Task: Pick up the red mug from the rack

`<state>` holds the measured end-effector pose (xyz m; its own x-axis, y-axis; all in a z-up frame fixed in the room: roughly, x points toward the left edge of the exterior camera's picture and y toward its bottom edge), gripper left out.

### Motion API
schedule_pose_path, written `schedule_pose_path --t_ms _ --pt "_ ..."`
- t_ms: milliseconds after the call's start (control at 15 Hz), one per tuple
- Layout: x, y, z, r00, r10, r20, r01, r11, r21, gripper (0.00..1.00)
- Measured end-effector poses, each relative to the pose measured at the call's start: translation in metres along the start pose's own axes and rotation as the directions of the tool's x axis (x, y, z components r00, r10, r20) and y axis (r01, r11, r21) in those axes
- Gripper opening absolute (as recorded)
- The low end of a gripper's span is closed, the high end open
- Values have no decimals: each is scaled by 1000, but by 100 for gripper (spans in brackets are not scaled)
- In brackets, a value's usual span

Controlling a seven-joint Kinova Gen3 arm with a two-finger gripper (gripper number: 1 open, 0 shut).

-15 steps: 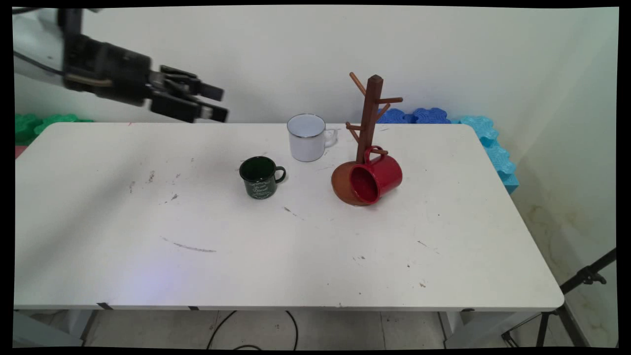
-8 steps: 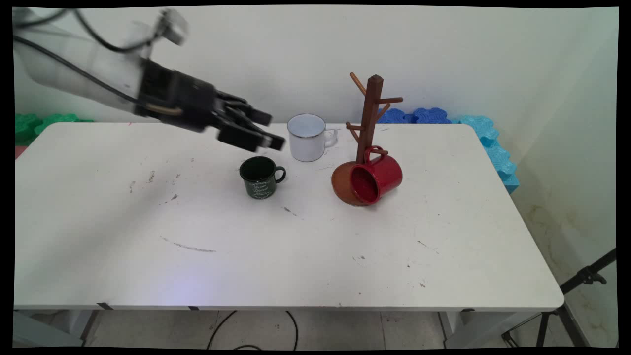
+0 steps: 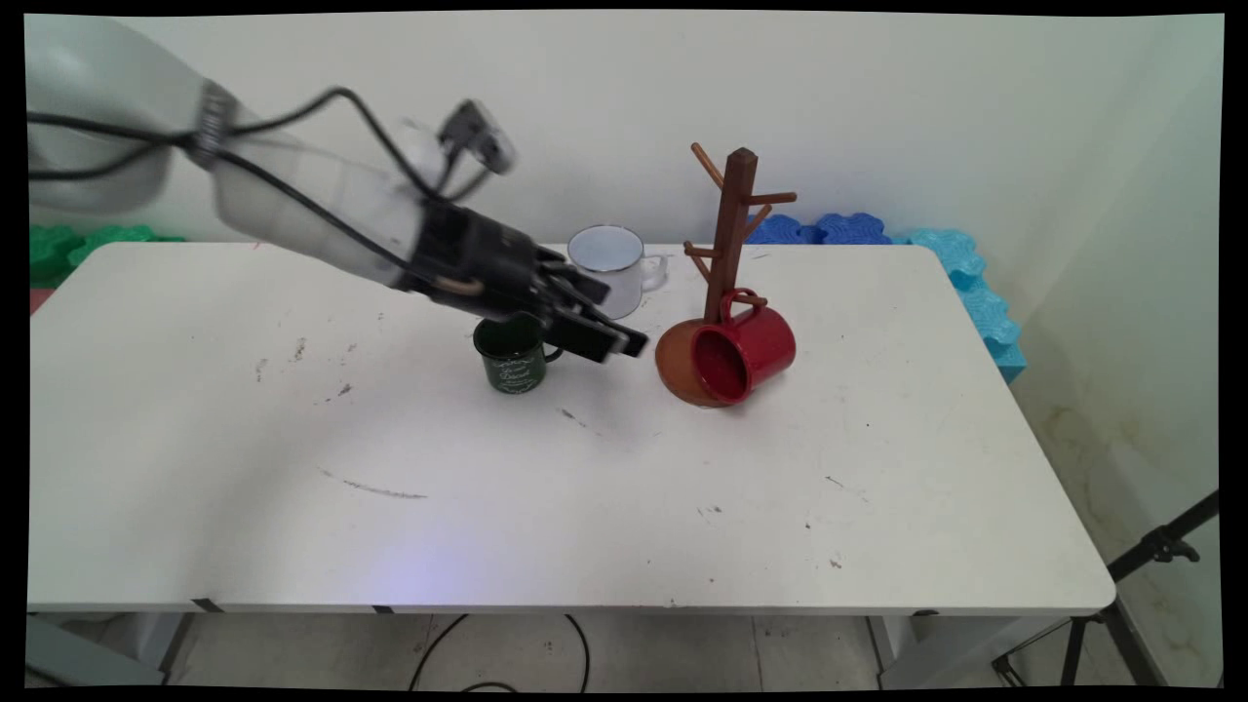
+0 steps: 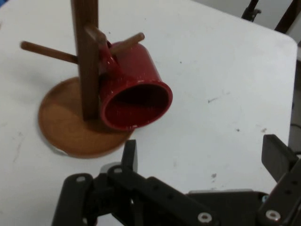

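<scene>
Here, black gripper [image 3: 624, 336] w/ fingers [image 4: 277, 157] spread wide, holding nothing, low over white table [image 3: 585, 507], just right of green mug [image 3: 512, 363]. Red mug [image 3: 746, 351] hung by handle on brown mug tree [image 3: 731, 244], just beyond. White mug [image 3: 609, 263] behind, near far edge.

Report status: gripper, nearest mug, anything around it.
Gripper open, empty, above the table. Nearest: green mug, upright, partly behind it. Red mug hangs on wooden rack ahead; white mug behind.
</scene>
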<state>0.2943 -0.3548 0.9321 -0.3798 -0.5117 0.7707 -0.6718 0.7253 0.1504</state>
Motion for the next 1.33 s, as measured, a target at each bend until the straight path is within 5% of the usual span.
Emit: schedule_pose_path --t_ms 467,1333 --pt "-9 17 72 1000 -11 28 9 999 54 100" --pt "-16 16 123 990 -43 -131 59 990 124 100"
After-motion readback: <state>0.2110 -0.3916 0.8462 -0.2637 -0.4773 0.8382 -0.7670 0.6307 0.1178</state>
